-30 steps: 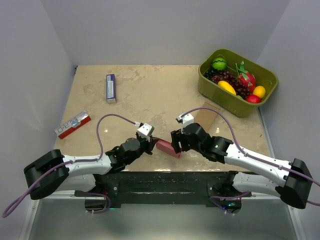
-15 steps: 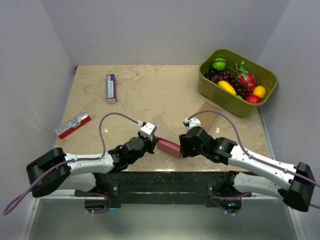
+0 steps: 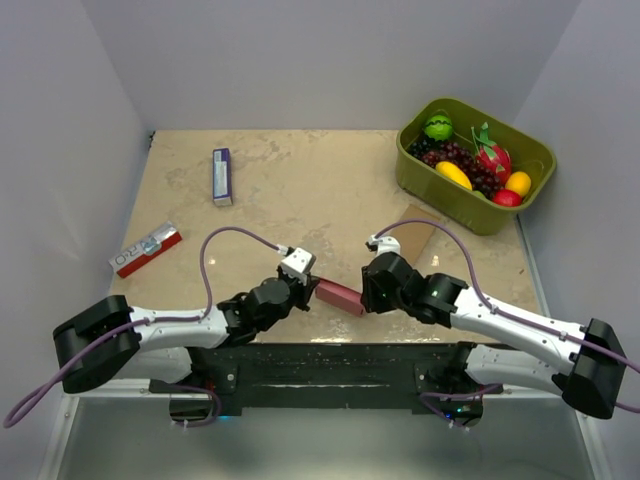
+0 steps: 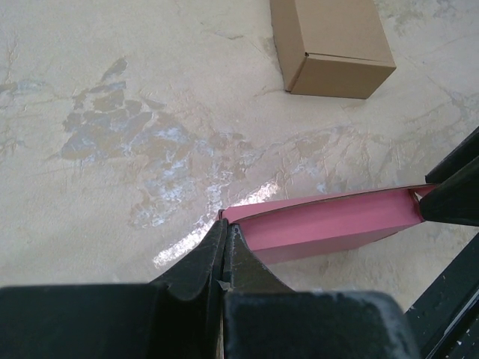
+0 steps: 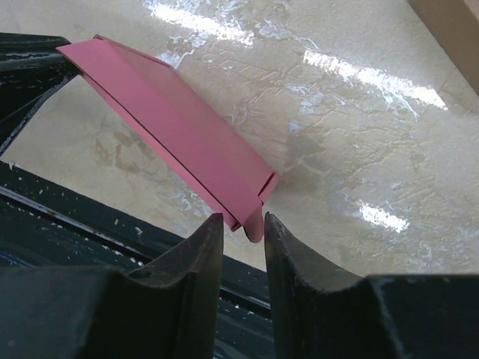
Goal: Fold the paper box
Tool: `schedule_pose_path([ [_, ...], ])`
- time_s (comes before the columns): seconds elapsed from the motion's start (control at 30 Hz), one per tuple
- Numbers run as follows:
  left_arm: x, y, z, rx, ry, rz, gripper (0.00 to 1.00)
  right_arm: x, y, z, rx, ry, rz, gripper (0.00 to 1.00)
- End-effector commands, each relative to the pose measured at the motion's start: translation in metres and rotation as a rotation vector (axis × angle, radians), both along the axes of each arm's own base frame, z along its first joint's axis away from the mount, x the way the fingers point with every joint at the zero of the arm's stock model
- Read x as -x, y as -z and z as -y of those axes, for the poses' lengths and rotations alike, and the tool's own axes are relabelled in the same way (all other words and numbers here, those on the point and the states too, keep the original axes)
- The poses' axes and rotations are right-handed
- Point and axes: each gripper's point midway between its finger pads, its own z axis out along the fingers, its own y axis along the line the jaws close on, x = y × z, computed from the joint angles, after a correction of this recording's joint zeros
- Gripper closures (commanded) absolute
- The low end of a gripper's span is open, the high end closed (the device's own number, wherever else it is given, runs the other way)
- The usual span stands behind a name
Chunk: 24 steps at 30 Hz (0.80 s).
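Note:
The paper box (image 3: 338, 295) is an opened-out pink-red carton held just above the table near its front edge, between my two grippers. My left gripper (image 3: 312, 288) is shut on its left end; in the left wrist view the jaws (image 4: 224, 224) pinch the corner of the box (image 4: 329, 224). My right gripper (image 3: 362, 298) is at its right end. In the right wrist view the gripper (image 5: 243, 224) is open, with the box's (image 5: 179, 127) small end tab hanging between the fingertips, unclamped.
A brown cardboard box (image 3: 412, 235) lies just behind the right gripper and also shows in the left wrist view (image 4: 329, 41). A green bin (image 3: 478, 215) of fruit stands back right. A red-and-white packet (image 3: 146, 249) and a purple-white packet (image 3: 222, 176) lie at left.
My right gripper has moved a little toward the front and is closing at the paper box's end tab. The left gripper keeps its hold.

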Motion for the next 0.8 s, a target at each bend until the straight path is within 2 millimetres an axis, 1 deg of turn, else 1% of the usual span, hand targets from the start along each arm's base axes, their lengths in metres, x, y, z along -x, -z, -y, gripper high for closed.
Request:
schedule_pose_path([
  [0.0,0.024,0.054,-0.022,-0.186,0.032,-0.118,1.0,-0.002,-0.005,-0.005,-0.035,0.032,-0.001,0.69],
  [0.03,0.024,0.054,-0.022,-0.188,0.032,-0.118,1.0,-0.003,-0.005,-0.004,-0.036,0.037,-0.001,0.72],
  [0.1,0.025,0.054,-0.021,-0.189,0.034,-0.114,1.0,-0.002,-0.004,-0.003,-0.035,0.045,-0.002,0.73],
  [0.13,0.026,0.054,-0.021,-0.19,0.037,-0.112,1.0,-0.002,-0.003,-0.003,-0.035,0.048,-0.005,0.75],
  [0.2,0.027,0.054,-0.021,-0.195,0.041,-0.11,1.0,-0.002,0.002,0.0,-0.021,0.06,-0.011,0.79],
  [0.3,0.028,0.055,-0.021,-0.199,0.043,-0.103,1.0,-0.001,0.008,0.005,-0.002,0.082,-0.023,0.8],
  [0.37,0.029,0.055,-0.021,-0.203,0.044,-0.102,1.0,-0.001,0.009,0.007,0.0,0.09,-0.023,0.8],
  [0.53,0.031,0.056,-0.021,-0.215,0.046,-0.094,1.0,-0.002,0.007,0.009,-0.007,0.111,-0.012,0.87],
  [0.6,0.032,0.056,-0.021,-0.222,0.053,-0.088,1.0,-0.004,0.006,0.009,-0.018,0.121,-0.004,0.93],
  [0.7,0.035,0.058,-0.019,-0.238,0.074,-0.08,1.0,-0.007,-0.002,0.005,-0.067,0.139,0.015,0.99],
  [0.77,0.037,0.059,-0.017,-0.246,0.083,-0.08,1.0,-0.009,-0.005,0.003,-0.086,0.15,0.02,1.0],
])
